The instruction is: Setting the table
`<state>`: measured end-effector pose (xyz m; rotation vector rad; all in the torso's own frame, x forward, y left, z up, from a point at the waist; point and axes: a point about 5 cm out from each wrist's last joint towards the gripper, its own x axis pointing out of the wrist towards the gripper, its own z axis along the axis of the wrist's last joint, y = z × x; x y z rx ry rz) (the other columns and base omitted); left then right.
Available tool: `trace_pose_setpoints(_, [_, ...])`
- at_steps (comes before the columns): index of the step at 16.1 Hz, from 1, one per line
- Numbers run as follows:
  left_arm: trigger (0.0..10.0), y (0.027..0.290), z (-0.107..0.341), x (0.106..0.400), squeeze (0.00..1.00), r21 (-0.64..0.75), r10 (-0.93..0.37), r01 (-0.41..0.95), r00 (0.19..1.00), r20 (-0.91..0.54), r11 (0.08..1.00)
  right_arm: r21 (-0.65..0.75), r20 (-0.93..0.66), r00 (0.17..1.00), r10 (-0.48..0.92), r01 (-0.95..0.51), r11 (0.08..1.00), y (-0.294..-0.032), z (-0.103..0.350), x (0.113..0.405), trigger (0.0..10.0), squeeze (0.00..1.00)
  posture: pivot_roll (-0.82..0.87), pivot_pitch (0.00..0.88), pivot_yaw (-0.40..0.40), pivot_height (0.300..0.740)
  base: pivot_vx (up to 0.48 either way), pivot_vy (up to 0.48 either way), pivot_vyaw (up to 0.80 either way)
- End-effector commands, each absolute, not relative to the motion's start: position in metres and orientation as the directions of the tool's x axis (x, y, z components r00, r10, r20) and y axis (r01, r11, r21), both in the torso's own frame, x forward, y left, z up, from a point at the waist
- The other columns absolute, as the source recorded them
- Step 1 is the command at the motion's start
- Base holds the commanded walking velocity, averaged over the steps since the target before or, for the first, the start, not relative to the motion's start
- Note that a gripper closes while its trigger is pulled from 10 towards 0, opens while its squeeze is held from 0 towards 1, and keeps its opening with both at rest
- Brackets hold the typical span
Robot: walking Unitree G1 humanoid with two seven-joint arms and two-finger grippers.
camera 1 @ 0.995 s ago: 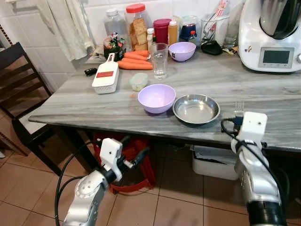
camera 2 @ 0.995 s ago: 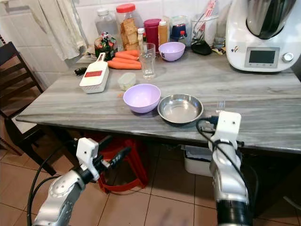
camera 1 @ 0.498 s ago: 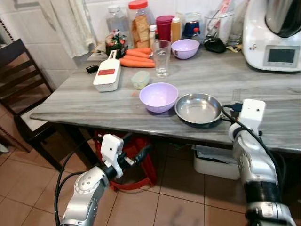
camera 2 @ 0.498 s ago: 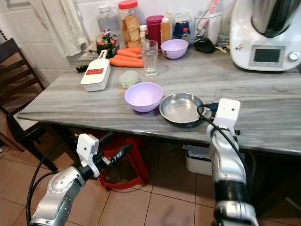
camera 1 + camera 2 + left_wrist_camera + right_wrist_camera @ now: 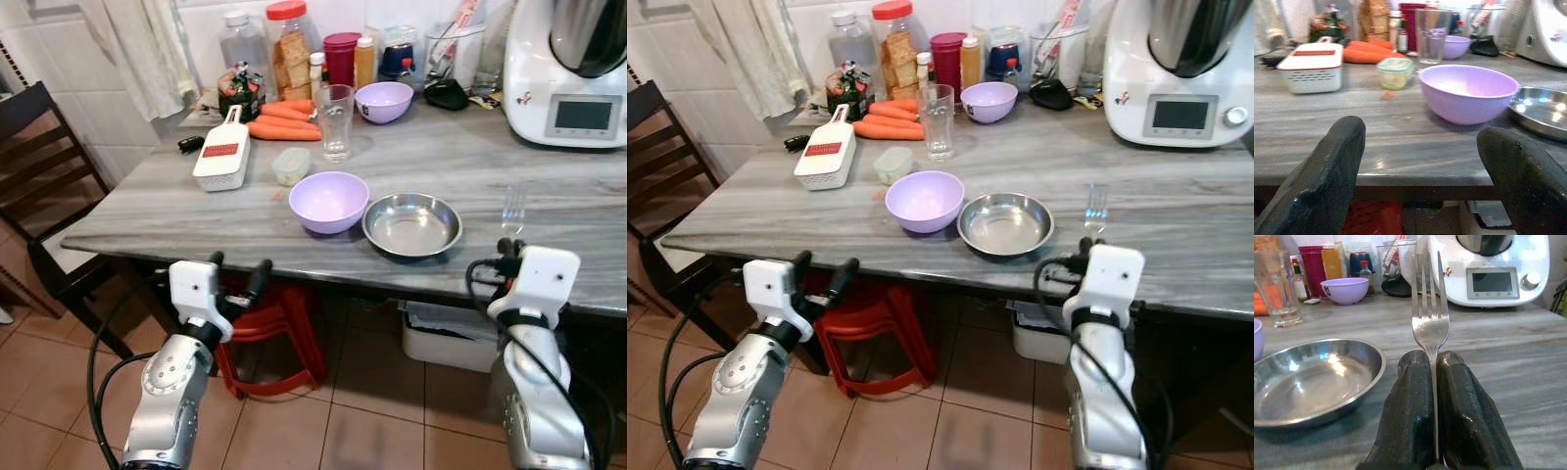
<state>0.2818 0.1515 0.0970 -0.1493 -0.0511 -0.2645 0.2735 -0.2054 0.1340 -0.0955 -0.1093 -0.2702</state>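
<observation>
Silver fork [image 5: 1430, 316] is pinched in the right gripper [image 5: 1433, 363], center frame; left gripper [image 5: 1420, 161] is spread apart.

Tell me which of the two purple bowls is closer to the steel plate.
The larger purple bowl at the front of the table, directly beside the steel plate. The smaller purple bowl stands far back, among the jars by the wall.

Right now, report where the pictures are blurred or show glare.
Left wrist view: the left gripper's fingers are soft and the far jars blurred; highlights glint on the steel plate. Right wrist view: fork sharp, backdrop slightly soft. Eye views: fairly sharp, evenly lit.
</observation>
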Motion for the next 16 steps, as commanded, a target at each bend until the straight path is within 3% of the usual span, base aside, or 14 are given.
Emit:
trace_pose_setpoints(1, [10.0, 0.161, 0.098, 0.284, 0.00, -0.129, -0.205, 0.212, 0.977, 0.068, 0.969, -0.090, 0.177, 0.957, -0.229, 0.248, 0.965, -0.198, 0.142, 0.265, 10.0, 0.00, -0.10, 0.000, 0.142, 0.740, 0.000, 0.000, 0.00])
trace_pose_setpoints(5, [10.0, 0.157, 0.097, 0.283, 0.00, -0.178, -0.220, 0.229, 0.973, 0.070, 0.957, -0.097, 0.140, 0.964, -0.226, 0.240, 0.966, -0.198, 0.134, 0.257, 10.0, 0.00, -0.11, 0.000, 0.142, 0.740, 0.000, 0.000, 0.00])
trace_pose_setpoints(9, [10.0, 0.153, 0.097, 0.282, 0.00, -0.187, -0.244, 0.254, 0.967, 0.074, 0.949, -0.097, 0.141, 0.964, -0.223, 0.238, 0.966, -0.200, 0.137, 0.262, 10.0, 0.00, -0.10, 0.000, 0.142, 0.740, 0.282, 0.000, -0.70])
trace_pose_setpoints(16, [10.0, 0.150, 0.095, 0.280, 0.00, -0.202, -0.259, 0.268, 0.963, 0.068, 0.942, -0.098, 0.126, 0.972, -0.198, 0.211, 0.972, -0.194, 0.134, 0.264, 10.0, 0.00, -0.10, 0.000, 0.139, 0.740, 0.293, 0.000, 0.00])
